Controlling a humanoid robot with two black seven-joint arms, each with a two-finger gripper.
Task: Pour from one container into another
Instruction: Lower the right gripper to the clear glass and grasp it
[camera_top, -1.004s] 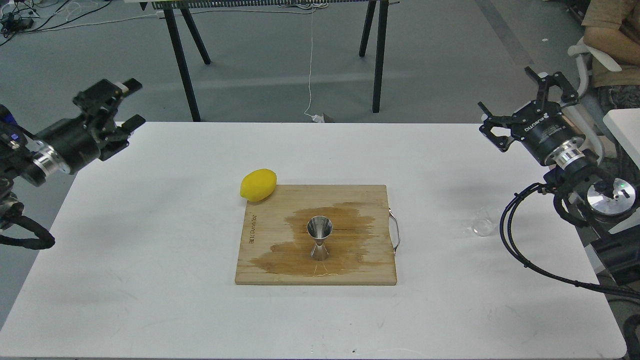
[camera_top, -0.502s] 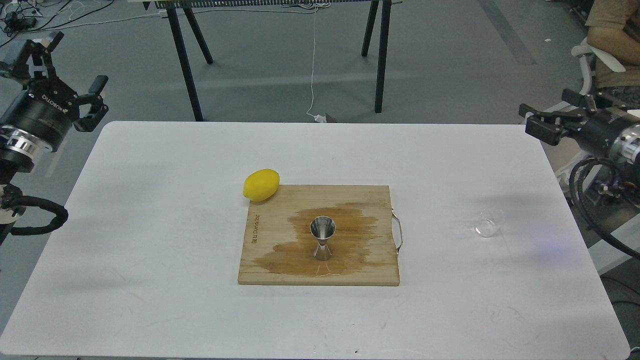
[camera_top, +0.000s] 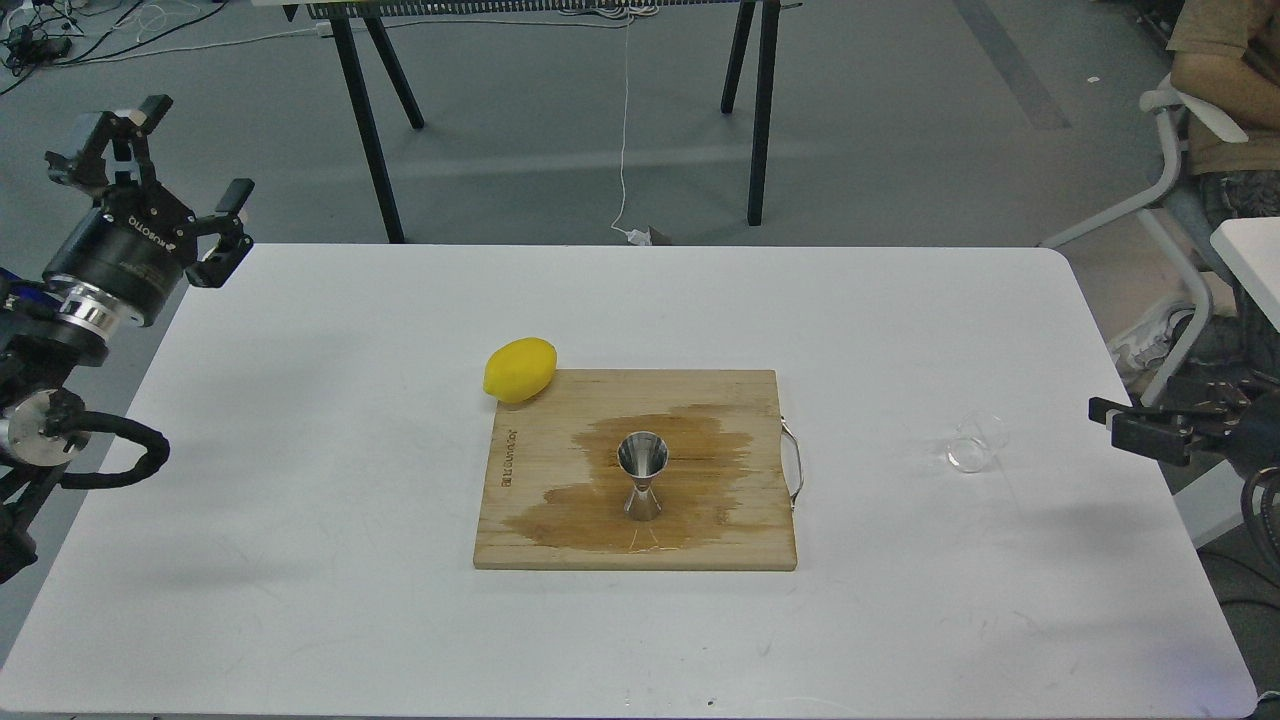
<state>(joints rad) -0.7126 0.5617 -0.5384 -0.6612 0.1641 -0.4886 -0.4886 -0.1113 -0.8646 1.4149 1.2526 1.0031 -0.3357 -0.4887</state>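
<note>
Left claw: raised off the far-left corner of the tabletop, fingers spread apart, holding nothing. Well apart from every task item.

Lemon: yellow, lying on the tabletop and touching the far-left corner of the cutting board.

Cutting board: wooden, centre of the tabletop, metal handle on its right edge. A dark wet stain covers much of its middle.

Jigger: stainless steel, hourglass shaped, upright on the board inside the wet patch, wide mouth up. Contents cannot be told.

Glass cup: small, clear, on the bare tabletop right of the board, well apart from the jigger. It stands upright; whether it holds liquid cannot be told.

Right claw: low at the right edge of the tabletop, near the cup but not touching it. Seen dark and edge-on; open or closed cannot be told.

Risks (judgement): the cup is hard to see and light, so a misjudged approach could knock it over. The jigger's narrow waist and the wet board make it easy to topple or slide if bumped during pouring. A small mouth means overshoot spills onto the board.
</note>
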